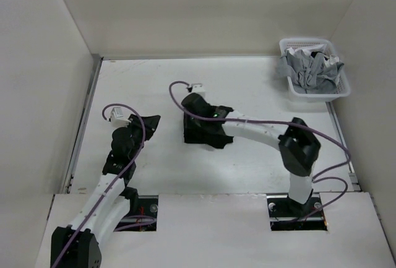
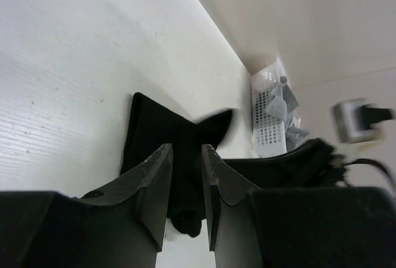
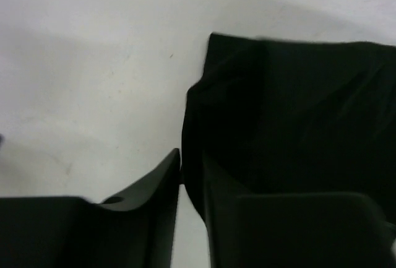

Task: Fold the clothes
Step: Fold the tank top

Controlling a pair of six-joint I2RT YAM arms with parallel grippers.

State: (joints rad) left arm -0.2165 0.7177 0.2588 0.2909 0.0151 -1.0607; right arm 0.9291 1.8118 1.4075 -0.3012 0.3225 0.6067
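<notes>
Left of centre on the white table, a plain black short-sleeved fabric T-shirt lies gathered into a compact, rumpled bundle, flanked by two robot arms during a folding job. The right gripper sits at the bundle's far left corner, its fingers narrowly parted with bare table showing through the slit. The cloth's edge lies below the fingers and spreads away ahead and to the right, and nothing looks pinched between them. The left gripper hangs nearer the table's left edge, aimed at the shirt, its fingers likewise parted. In the overhead view a strip of bare table separates it from the fabric, though a dark lump low between its fingers cannot be identified. The right arm is thus the nearer of the two, above the garment, and any next fold likely turns on its taking hold of the edge just right of its fingers. The bundle's long axis cannot be judged, since the right forearm crosses over it. By count: one black T-shirt, two arms, and one white slatted plastic basket at the far right corner, holding a heap of light grey and white garments whose number cannot be told.
</notes>
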